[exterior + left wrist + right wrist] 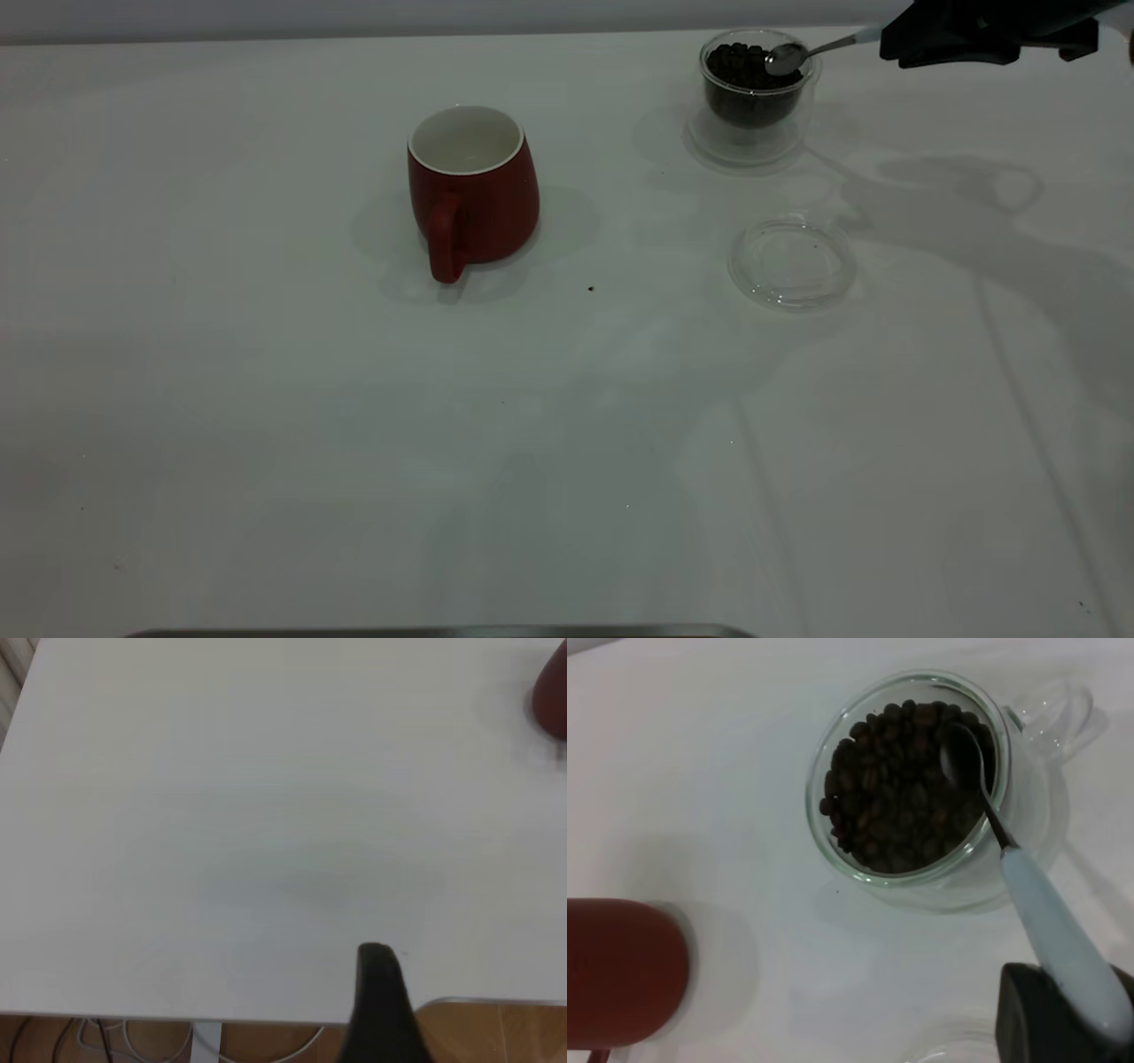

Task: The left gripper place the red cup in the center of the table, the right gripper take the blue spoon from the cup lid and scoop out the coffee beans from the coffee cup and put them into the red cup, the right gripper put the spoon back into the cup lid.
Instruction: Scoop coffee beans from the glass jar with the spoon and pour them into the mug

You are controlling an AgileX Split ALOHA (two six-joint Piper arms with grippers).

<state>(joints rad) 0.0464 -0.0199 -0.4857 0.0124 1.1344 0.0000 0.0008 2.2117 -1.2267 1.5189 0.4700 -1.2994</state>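
The red cup (474, 190) stands upright near the middle of the table (266, 443), handle toward the camera, white inside empty. The coffee cup (753, 89) stands at the back right, full of coffee beans (740, 66). My right gripper (890, 42) is shut on the pale handle of the blue spoon (784, 58) and holds its empty metal bowl just over the beans. The right wrist view shows the spoon (1050, 921), beans (895, 797), coffee cup (833, 842), gripper (1067, 1014) and red cup (620, 974). The cup lid (791, 263) lies empty in front of the coffee cup.
My left gripper (383, 1010) is out of the exterior view, parked above the table's edge, with the red cup (554, 691) far off. A dark speck (591, 288) lies between the red cup and the lid. The lid's rim (948, 1050) shows near my right gripper.
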